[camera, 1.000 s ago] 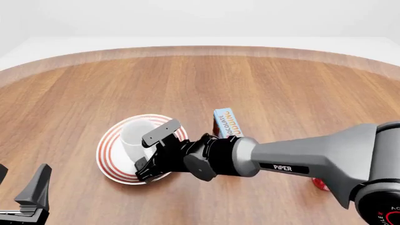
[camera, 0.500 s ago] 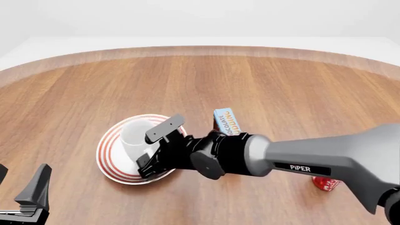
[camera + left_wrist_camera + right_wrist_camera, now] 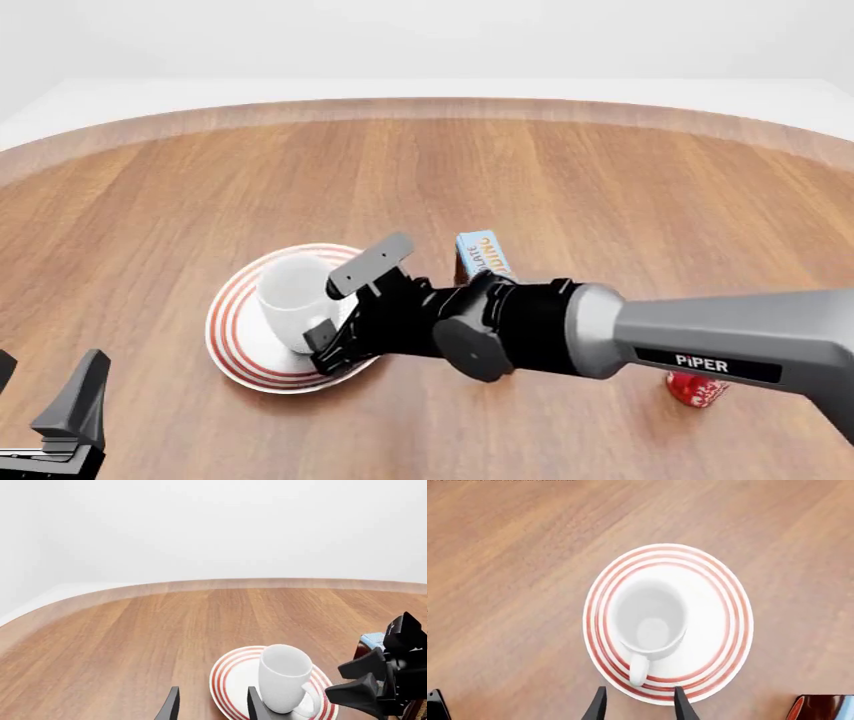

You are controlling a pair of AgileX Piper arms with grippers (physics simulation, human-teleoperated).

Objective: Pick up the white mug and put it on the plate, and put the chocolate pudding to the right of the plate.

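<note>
Front view: mug (image 3: 294, 296) stands on the plate (image 3: 240, 345); your right fingers (image 3: 358, 305) are apart, empty. Pudding (image 3: 483, 258) is next: grip it.

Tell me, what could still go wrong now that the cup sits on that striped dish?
1. The right pincer hangs open right beside the white mug; a careless pull-away might clip its handle and tip it off the plate.
2. The chocolate pudding stands close behind the right arm, so a sweep could knock it over.
3. The red mug lies partly hidden under that arm and might get bumped.
</note>
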